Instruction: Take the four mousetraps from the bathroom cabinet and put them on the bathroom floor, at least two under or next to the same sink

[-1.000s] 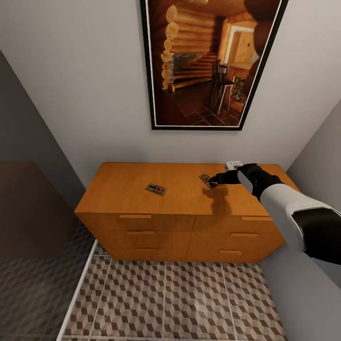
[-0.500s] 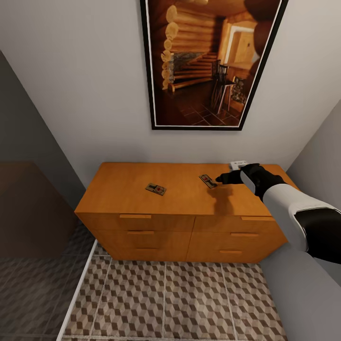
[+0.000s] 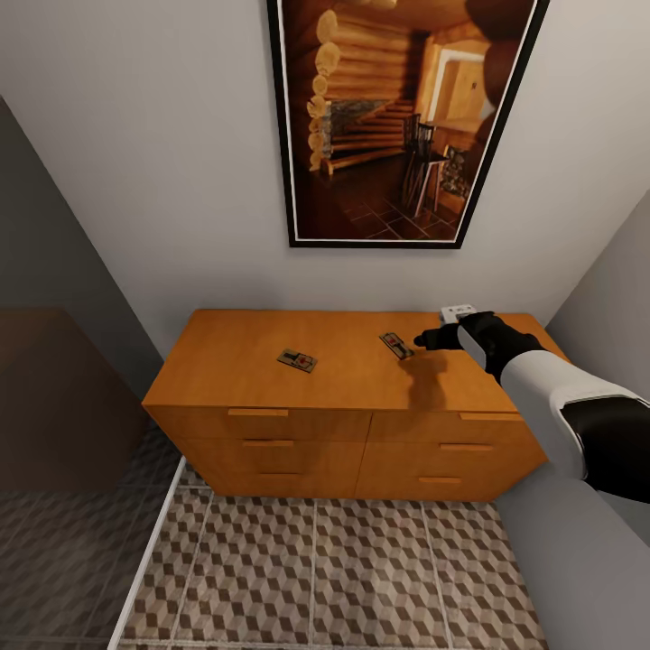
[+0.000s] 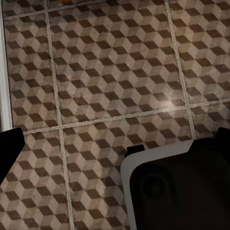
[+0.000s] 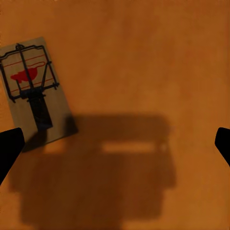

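Head view: cabinet (image 3: pixel 352 397) sits mid-frame against the white wall, under a framed picture (image 3: pixel 397 117) of a log interior. Two mousetraps lie flat on its top: one left of centre (image 3: pixel 297 360), one further right (image 3: pixel 396 345). Right hand (image 3: pixel 422 342) hovers over the cabinet top, fingertips just beside the right-hand trap's right edge; can't tell from here if they touch. Small white piece seen at the back of the top is part of the hand. Bathroom floor (image 3: pixel 316 578) with the cube pattern fills the lower frame in front of the drawers. Right wrist view: the trap (image 5: pixel 33 88) is at upper left on the orange top, red mark on the board under the wire; both fingertips sit at the far frame edges, spread wide, nothing between them, so released. Left wrist view: the left hand (image 4: pixel 115 143) points at the floor tiles (image 4: pixel 105 72), fingertips wide apart at the frame edges, released, grasping nothing.
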Motion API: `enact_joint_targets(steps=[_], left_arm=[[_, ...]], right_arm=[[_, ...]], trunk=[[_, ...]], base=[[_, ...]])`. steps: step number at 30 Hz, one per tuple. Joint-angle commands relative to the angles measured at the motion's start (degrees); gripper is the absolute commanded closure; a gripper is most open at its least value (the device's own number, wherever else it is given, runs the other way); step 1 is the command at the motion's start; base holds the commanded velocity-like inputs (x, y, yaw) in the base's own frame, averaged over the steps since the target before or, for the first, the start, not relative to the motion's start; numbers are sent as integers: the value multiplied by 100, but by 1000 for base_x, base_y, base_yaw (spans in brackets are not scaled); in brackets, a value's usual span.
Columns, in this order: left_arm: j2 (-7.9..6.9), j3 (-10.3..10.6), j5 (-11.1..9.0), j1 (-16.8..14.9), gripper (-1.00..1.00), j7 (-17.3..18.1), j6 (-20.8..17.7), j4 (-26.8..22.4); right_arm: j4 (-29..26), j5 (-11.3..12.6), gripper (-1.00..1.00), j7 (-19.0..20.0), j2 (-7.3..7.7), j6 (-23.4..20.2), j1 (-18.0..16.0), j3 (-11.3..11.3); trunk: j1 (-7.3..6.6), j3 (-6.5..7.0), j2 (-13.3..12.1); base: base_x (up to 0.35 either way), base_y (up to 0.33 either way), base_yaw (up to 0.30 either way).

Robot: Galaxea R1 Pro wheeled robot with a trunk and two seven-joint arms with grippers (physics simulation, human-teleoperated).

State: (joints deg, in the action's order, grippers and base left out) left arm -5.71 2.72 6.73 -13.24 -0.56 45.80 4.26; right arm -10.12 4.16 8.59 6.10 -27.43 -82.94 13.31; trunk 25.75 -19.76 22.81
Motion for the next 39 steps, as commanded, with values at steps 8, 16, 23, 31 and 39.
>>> enact_joint_targets(steps=[8, 16, 23, 31, 39], left_arm=[[0, 26, 4, -12, -100, -6, 34, 22], [0, 27, 4, -10, -100, -6, 34, 22], [0, 24, 2, -12, -100, -6, 34, 22], [2, 26, 3, -12, -100, -6, 34, 22], [7, 27, 4, -12, -100, -4, 34, 22]], right_arm=[[-9, 41, -100, -3, -3, -26, -3, 45], [-8, 41, -100, -6, -4, -25, -3, 49], [-8, 41, -100, -7, -10, -25, -3, 49], [-8, 46, -100, -65, -41, -30, -3, 49], [-7, 40, -100, -67, -156, -42, -3, 49]], trunk=[[3, -9, 10], [3, -9, 10], [3, -9, 10], [3, -9, 10], [3, -9, 10]], base=[[0, 0, 0], [0, 0, 0], [0, 0, 0], [0, 0, 0], [0, 0, 0]])
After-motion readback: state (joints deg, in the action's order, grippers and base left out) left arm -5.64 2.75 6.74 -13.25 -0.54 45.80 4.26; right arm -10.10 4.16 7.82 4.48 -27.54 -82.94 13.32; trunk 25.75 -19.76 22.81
